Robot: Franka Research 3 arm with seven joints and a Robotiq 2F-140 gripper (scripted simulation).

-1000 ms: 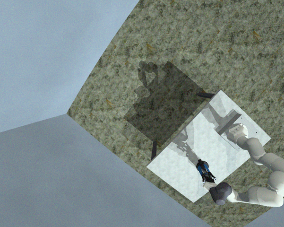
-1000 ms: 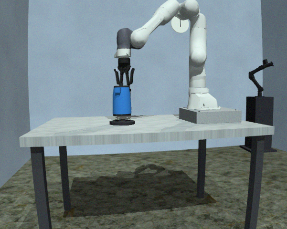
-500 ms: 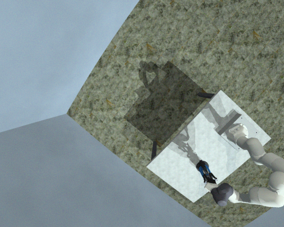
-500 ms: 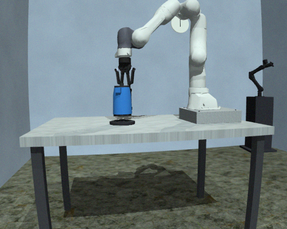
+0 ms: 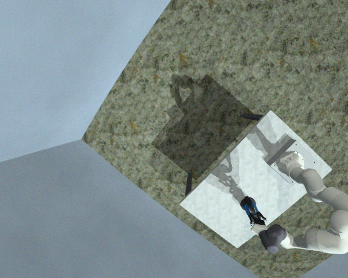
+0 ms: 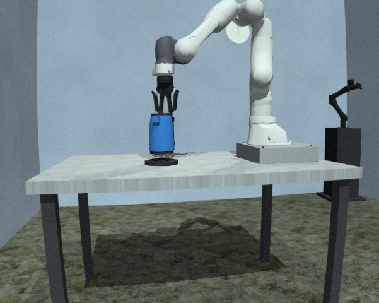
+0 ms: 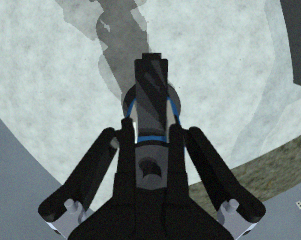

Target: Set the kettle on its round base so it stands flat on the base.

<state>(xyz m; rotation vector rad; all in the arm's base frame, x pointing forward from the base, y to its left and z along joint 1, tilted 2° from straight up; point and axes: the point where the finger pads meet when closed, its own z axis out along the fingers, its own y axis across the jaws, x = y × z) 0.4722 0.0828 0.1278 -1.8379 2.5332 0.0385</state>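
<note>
With my jaws clamped on the kettle (image 6: 161, 132) from above, I judge it hangs just over the base (image 6: 161, 161), lowering and release left.

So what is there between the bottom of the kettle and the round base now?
Only a thin gap, seen in the exterior view: the kettle, held from above by the gripper, hangs just over the base, not seated yet.

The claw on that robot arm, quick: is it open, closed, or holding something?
Gripper: closed on the blue kettle, gripped from above, with the kettle hanging just above the round black base.
</note>
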